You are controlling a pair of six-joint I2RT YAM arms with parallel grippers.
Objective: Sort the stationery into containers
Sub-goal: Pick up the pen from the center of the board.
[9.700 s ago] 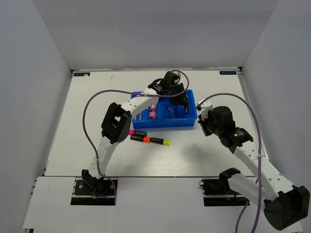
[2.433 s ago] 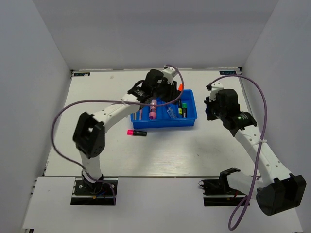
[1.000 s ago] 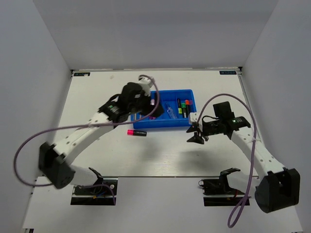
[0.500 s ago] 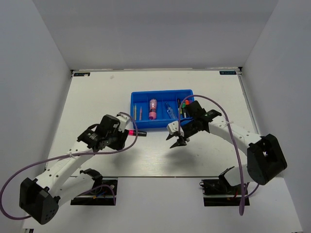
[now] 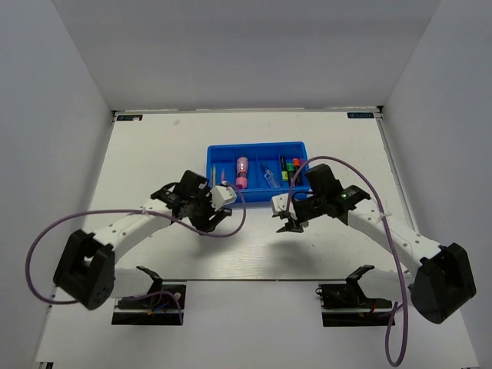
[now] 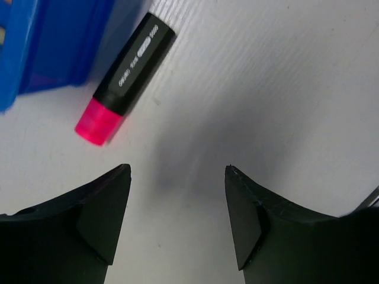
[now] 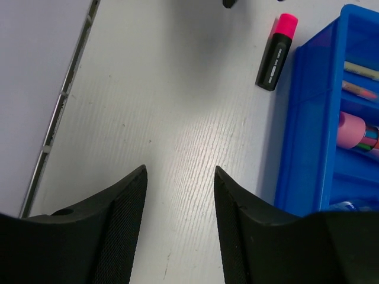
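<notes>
Pink-capped highlighter (image 6: 125,77) lies just ahead of the left gripper (image 6: 177,171), its jaws spread and empty, on the counter (image 6: 266,89) beside the blue tray (image 6: 35,41); the right gripper (image 7: 179,171) gapes empty too, so the pick-up probably calls for lowering astride the barrel and pinching.

From above I cannot find the pink-capped highlighter (image 6: 126,78); the left arm (image 5: 201,204) lies over it at the wrist. The left wrist view cuts the blue tray (image 6: 41,47) down to one corner at its top-left edge. The right wrist view loses the tray's far side and part of the pink tube (image 7: 355,131) off its right edge. I cannot identify the dark shape (image 7: 230,3) at that view's top edge. Overhead, the small items (image 5: 288,171) in the tray's right compartments are too tiny for me to tell apart.
</notes>
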